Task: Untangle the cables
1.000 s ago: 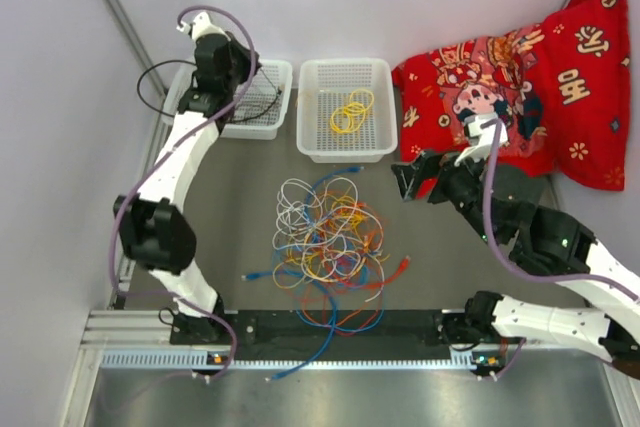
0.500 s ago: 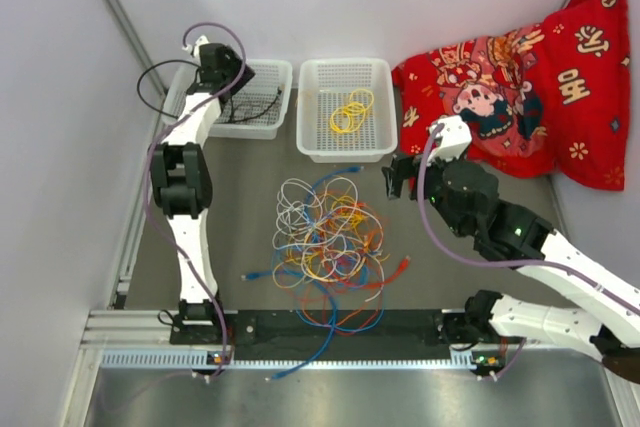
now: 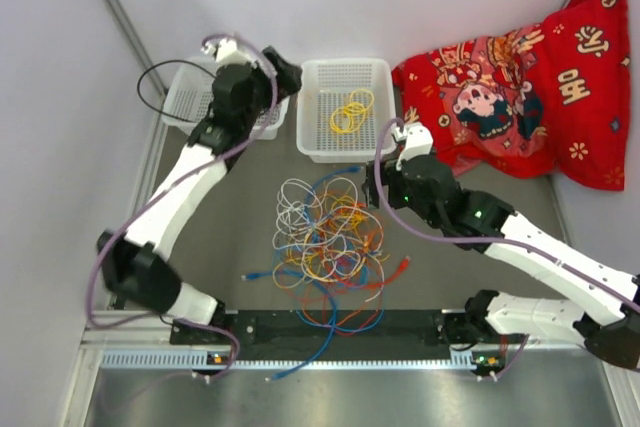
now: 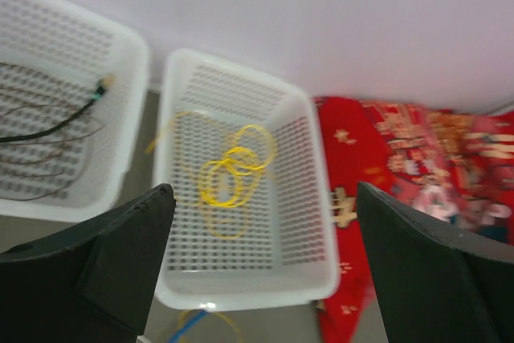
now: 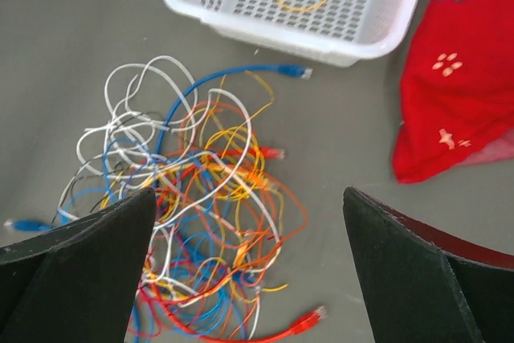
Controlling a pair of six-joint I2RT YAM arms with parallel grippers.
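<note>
The left claw [image 4: 263,190] stood wide open and held nothing, above the far baskets, and the right claw [image 5: 249,194] gaped just as wide and empty over the far right edge of the tangle of cables [image 5: 201,198]. The left wrist view showed a black cable [image 4: 48,130] lying inside the left basket [image 4: 136,118]. A coiled yellow cable [image 4: 229,178] lay in the middle basket [image 4: 241,291]. The right wrist view picked out the plug ends, with a blue plug [image 5: 293,71] pointing at the basket and a red plug [image 5: 309,323] at the heap's near side. From above, the tangle sat mid-tabletop [image 3: 235,227], its long axis running from the middle basket toward the arm bases. A red printed cushion [image 3: 520,87] lay at the far right.
</note>
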